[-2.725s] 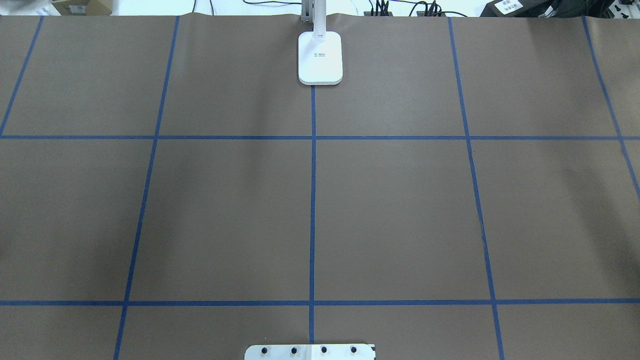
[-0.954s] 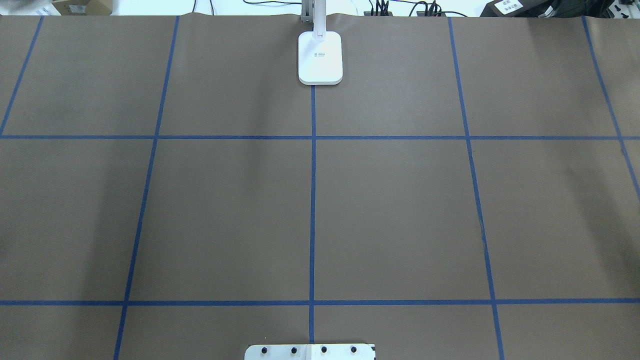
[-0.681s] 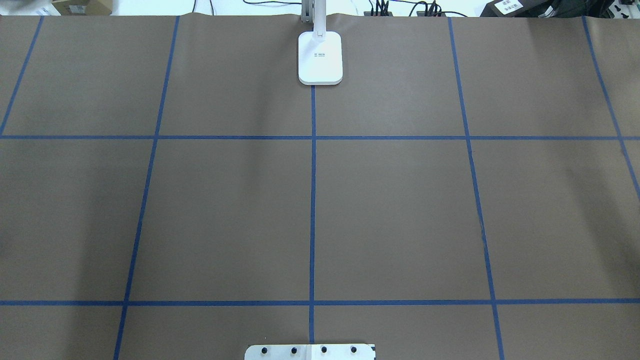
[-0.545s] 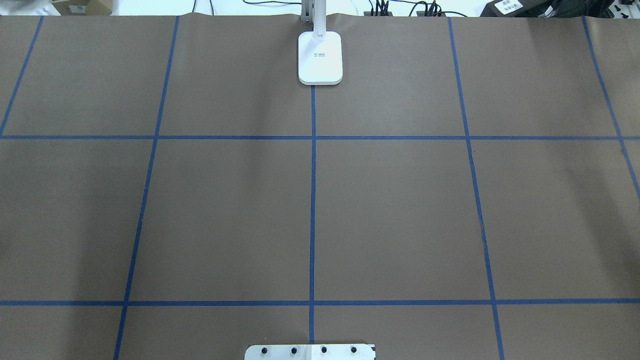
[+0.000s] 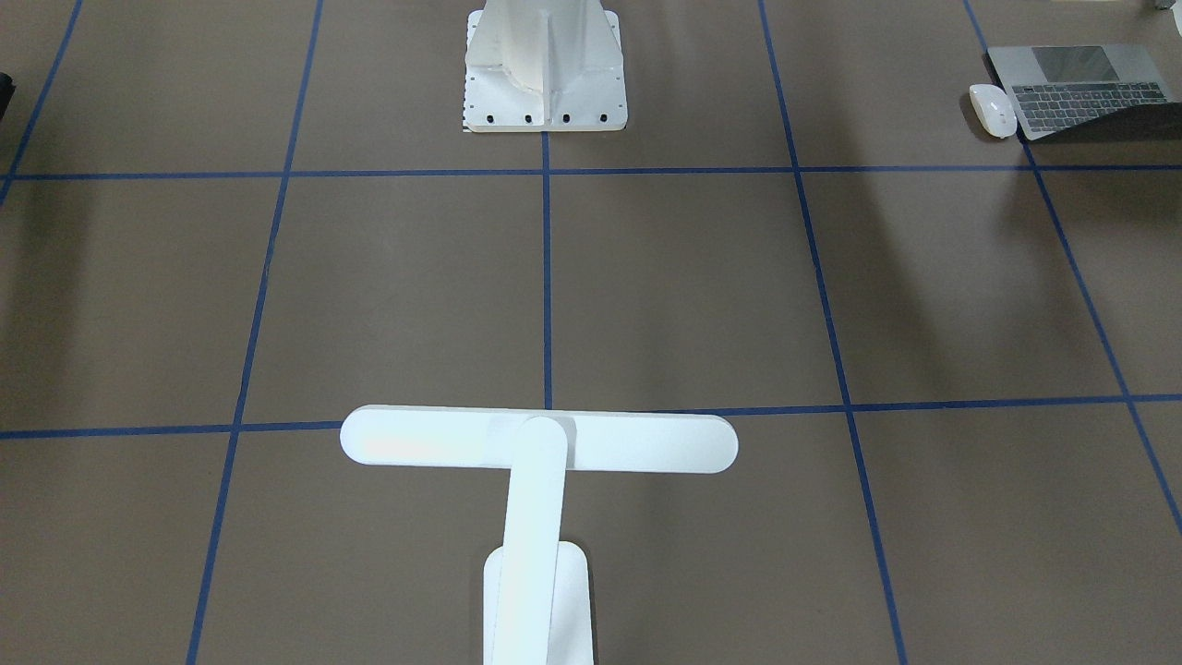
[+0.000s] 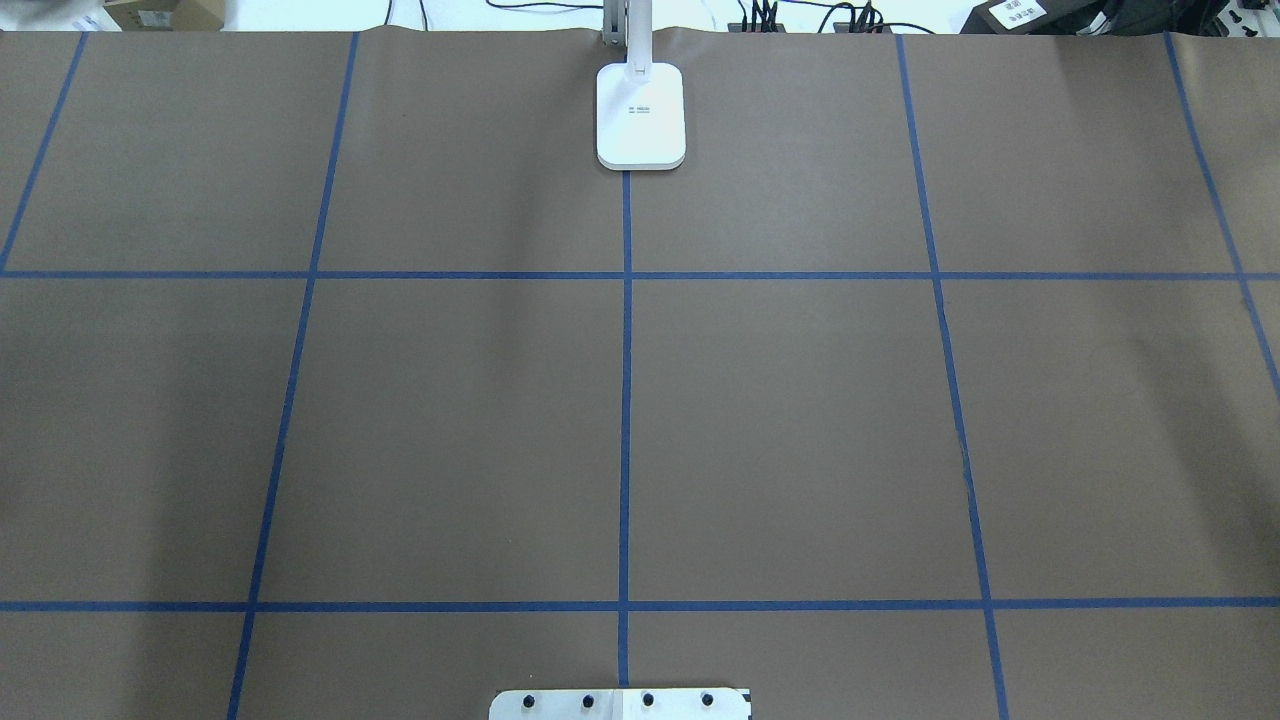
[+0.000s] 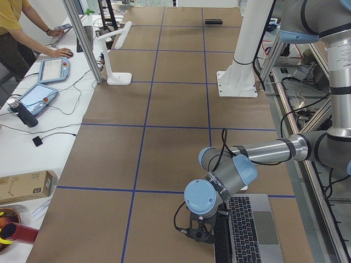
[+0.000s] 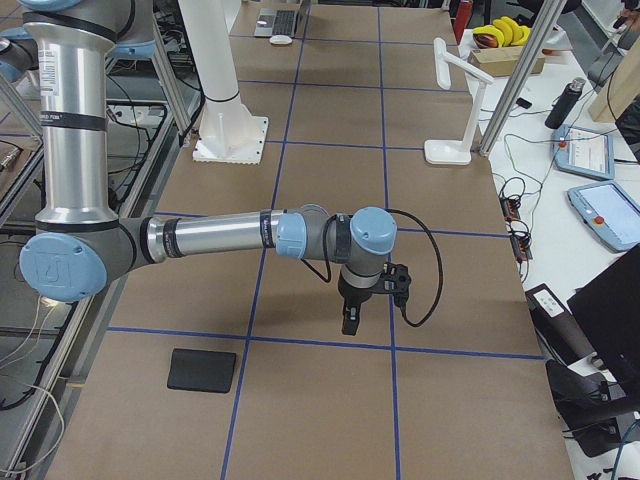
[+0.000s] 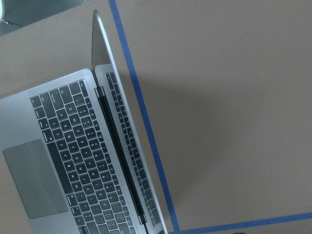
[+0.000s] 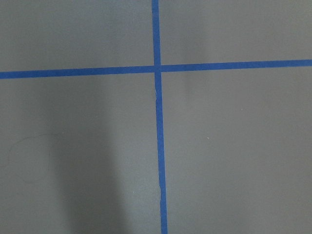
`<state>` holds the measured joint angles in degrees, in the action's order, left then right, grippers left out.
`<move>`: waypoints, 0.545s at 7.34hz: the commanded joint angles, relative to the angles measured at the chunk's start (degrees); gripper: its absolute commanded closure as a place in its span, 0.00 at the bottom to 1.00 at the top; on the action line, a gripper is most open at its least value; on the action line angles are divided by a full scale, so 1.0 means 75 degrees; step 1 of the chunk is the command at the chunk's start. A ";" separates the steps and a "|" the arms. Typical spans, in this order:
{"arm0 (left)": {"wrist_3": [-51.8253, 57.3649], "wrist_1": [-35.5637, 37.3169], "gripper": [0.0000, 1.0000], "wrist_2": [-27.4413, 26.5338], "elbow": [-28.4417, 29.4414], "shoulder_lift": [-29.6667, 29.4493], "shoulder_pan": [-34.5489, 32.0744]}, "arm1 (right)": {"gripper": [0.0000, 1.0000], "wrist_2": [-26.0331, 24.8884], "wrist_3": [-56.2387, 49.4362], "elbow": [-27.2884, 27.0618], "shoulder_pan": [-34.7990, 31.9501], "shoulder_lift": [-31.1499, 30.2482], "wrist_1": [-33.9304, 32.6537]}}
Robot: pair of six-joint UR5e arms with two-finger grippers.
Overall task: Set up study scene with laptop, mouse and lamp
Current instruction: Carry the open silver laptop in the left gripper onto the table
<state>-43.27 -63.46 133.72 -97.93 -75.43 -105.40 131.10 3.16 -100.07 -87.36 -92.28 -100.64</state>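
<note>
One grey black-keyed laptop (image 9: 63, 146); left end effector (image 7: 199, 235), right end effector (image 8: 348, 320) grip indiscernible.

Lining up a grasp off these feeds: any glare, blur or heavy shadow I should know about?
Left wrist view: sharp, but the raised lid of the laptop mirrors the keys. Right wrist view: sharp; a soft shadow darkens the paper at lower left. Front-facing view: the head of the lamp is washed-out white, detail lost. Overhead view: even light, faint shadow bands at left.
</note>
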 commanded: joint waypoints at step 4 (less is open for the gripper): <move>-0.0325 -0.0374 0.32 0.0042 0.0880 -0.0325 0.0002 | 0.00 0.0005 0.0000 0.0030 0.0000 0.0000 0.0000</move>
<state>-45.66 -65.04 133.99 -92.88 -77.62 -105.38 131.10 3.22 -99.88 -87.36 -92.28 -100.63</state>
